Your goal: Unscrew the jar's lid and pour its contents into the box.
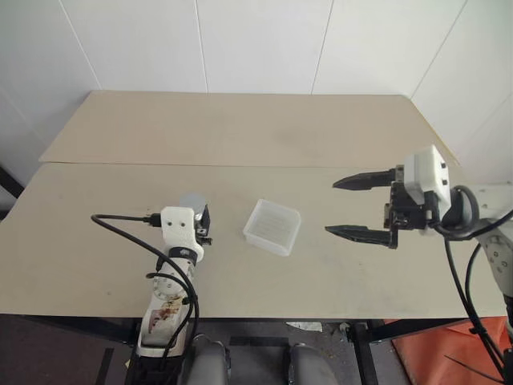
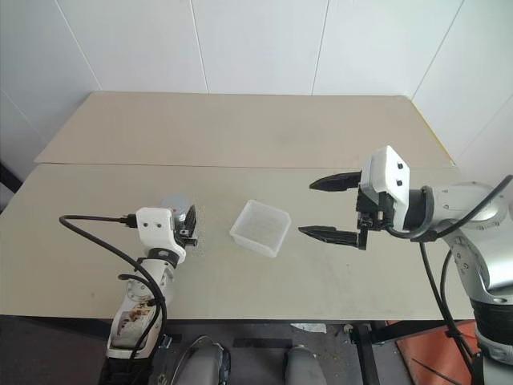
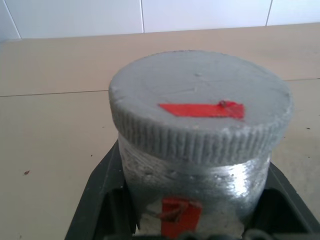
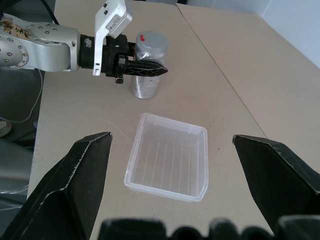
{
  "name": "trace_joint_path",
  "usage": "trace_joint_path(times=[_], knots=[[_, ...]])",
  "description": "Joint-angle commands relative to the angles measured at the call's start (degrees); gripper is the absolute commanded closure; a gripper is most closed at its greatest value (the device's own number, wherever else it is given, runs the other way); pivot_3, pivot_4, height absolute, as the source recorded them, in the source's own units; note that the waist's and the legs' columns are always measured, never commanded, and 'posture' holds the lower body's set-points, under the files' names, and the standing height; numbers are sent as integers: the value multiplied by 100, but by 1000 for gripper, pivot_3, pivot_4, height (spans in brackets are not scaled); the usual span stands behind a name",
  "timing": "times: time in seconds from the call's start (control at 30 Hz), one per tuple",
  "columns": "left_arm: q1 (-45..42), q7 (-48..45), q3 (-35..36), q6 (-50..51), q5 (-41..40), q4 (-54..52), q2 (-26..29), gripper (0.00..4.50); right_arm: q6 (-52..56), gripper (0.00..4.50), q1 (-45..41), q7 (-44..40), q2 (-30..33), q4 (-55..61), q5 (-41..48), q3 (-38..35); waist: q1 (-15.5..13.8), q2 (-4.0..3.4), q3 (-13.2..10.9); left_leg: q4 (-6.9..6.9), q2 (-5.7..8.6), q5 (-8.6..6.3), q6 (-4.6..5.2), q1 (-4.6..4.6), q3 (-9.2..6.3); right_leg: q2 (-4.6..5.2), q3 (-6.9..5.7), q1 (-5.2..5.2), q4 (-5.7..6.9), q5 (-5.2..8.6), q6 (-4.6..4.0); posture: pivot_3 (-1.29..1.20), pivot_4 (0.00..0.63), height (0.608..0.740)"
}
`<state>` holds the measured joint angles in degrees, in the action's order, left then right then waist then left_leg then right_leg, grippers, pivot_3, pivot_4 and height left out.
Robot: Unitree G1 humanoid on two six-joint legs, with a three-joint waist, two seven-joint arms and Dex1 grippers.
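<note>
On the bench, your left end effector point(image 4: 145, 69) pinches the jar point(image 4: 146, 75) below the lid point(image 3: 200, 105); your spread right end effector point(image 1: 358, 207) could tip it by twisting off-centre.

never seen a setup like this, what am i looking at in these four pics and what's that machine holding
It is a humanoid robot with two arms, each ending in a two-fingered gripper. Two pictures look down from its head; the other two come from cameras on its wrists. On the tan table sits an empty white plastic box. The left gripper is shut on the jar, a silvery can with its lid still on. The right gripper hangs open above the table beside the box, holding nothing.
</note>
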<state>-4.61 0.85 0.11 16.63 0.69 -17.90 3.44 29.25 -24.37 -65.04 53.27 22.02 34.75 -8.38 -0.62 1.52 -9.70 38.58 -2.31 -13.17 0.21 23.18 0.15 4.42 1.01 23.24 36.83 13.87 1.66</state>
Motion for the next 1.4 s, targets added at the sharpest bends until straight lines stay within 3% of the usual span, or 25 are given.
trace_joint_path(times=[0.03,0.2,0.27,0.33,0.47,0.6,0.73,0.93,1.4], knots=[[-112,-75,82,-87,-71,-82,32,2516,-59,0,-36,60,84,183,93,-259,-1,0,0,0,0,0,0,0,0,0,0,0,0,0,0,0,150,740],[-225,-901,458,386,-636,-530,701,2516,-74,0,-35,153,0,236,125,-215,22,0,0,0,-1,0,0,0,0,-2,0,1,1,0,0,0,150,740],[-381,-1513,703,736,-1177,-733,1210,2516,-80,0,-47,197,-51,257,147,-187,31,0,0,-1,-5,0,0,-1,0,-4,-1,3,3,0,0,0,150,740],[-815,-2713,1082,1201,-2090,-703,2108,2516,-80,0,-178,335,-209,265,131,-45,29,7,-4,-1,-3,0,0,-1,0,-1,-2,2,1,1,0,0,150,740],[-1579,-4425,1308,1531,-3237,-29,3094,2516,80,0,-545,637,-549,261,129,226,34,12,-13,-1,-11,0,-1,1,-3,-8,-11,7,3,0,-3,0,150,740],[-2268,-5720,1033,1403,-3537,830,3559,2516,391,0,-1068,1093,-996,217,139,506,67,13,-13,-3,-5,0,-1,3,-1,-2,-9,4,-7,0,-1,0,150,740],[-3004,-6853,644,1054,-3522,1647,3637,2516,646,0,-1571,1457,-1398,114,9,841,75,13,-14,-5,-7,0,-1,12,-3,-5,-12,13,-4,0,-1,0,150,740],[-3892,-7820,-34,507,-3131,2661,3360,2516,1237,0,-2320,2012,-2047,-86,54,1199,87,13,-14,-7,-6,0,-1,18,-1,-5,-10,19,-4,0,-2,0,150,740],[-4796,-8368,-514,-425,-2501,3959,2543,2516,1982,0,-3138,2622,-2879,-641,-295,1835,136,12,-14,10,-6,1,1,98,-3,-6,-7,103,30,-2,-1,0,150,740]])
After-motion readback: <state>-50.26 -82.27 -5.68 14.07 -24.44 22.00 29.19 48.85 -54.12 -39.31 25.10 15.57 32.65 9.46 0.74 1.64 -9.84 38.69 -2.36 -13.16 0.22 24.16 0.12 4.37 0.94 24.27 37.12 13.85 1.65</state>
